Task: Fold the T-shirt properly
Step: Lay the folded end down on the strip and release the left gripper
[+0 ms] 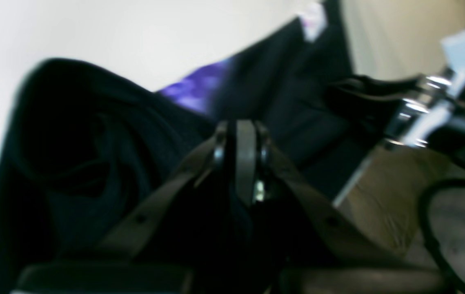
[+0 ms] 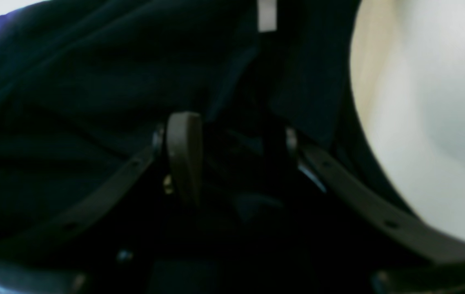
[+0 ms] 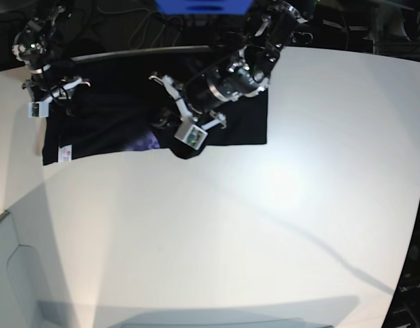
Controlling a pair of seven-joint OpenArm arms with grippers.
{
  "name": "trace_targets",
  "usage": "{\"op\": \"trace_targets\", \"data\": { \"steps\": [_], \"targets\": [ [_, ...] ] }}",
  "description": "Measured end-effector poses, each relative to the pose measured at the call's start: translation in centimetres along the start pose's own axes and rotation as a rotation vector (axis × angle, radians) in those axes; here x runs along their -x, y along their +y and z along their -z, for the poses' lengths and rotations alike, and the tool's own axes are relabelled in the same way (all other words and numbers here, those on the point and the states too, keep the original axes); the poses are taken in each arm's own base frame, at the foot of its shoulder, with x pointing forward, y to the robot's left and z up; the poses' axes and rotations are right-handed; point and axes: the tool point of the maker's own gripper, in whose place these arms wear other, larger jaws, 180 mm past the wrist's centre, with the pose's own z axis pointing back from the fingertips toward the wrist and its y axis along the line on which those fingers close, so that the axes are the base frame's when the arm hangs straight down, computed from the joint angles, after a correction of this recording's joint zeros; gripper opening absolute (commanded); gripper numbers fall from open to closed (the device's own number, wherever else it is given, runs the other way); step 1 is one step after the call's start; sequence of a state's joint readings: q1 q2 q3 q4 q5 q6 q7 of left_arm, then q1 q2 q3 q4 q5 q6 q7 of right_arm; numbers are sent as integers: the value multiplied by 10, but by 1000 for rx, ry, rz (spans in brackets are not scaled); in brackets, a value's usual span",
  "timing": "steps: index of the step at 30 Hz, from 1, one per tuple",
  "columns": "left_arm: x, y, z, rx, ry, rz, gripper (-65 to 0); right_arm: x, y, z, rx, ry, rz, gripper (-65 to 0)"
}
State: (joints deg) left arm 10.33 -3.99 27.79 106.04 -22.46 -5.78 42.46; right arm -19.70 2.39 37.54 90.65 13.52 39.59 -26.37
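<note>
Closest to my left wrist lens, my left claw point(image 1: 245, 163) has its two fingers pressed flat together at the tips, and black cloth bunches right around and under them; I take it I have a fold of the T-shirt point(image 3: 114, 123) pinched, though the blur hides the exact bite. Just past those tips the fabric rises in a rounded hump, with a purple print patch point(image 1: 197, 87) showing behind it and a small white tag point(image 1: 313, 17) farther off. My right claw point(image 2: 232, 147) stands with its fingers well apart, dark cloth lying between and around them; whether it grips anything there I cannot tell. From the base view, the shirt lies spread along the far edge of the white table point(image 3: 264, 225), my left arm reaching over its middle, where the cloth is bunched up, and my right arm at its far left corner.
</note>
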Motion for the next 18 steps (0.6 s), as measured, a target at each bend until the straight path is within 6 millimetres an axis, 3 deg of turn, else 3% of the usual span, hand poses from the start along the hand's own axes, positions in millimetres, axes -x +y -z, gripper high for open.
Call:
{"op": "trace_targets", "data": {
  "steps": [5, 10, 18],
  "targets": [
    [9, -14, 11, 25, 39, 75, -649, 0, 0, 0, 0, 1, 1, -381],
    [19, -9, 16, 17, 70, 70, -649, 1, 0, -1, 0, 2, 1, -381],
    [-3, -15, 26, 28, 22, 65, -649, 2, 0, -1, 1, 4, 1, -381]
  ]
}}
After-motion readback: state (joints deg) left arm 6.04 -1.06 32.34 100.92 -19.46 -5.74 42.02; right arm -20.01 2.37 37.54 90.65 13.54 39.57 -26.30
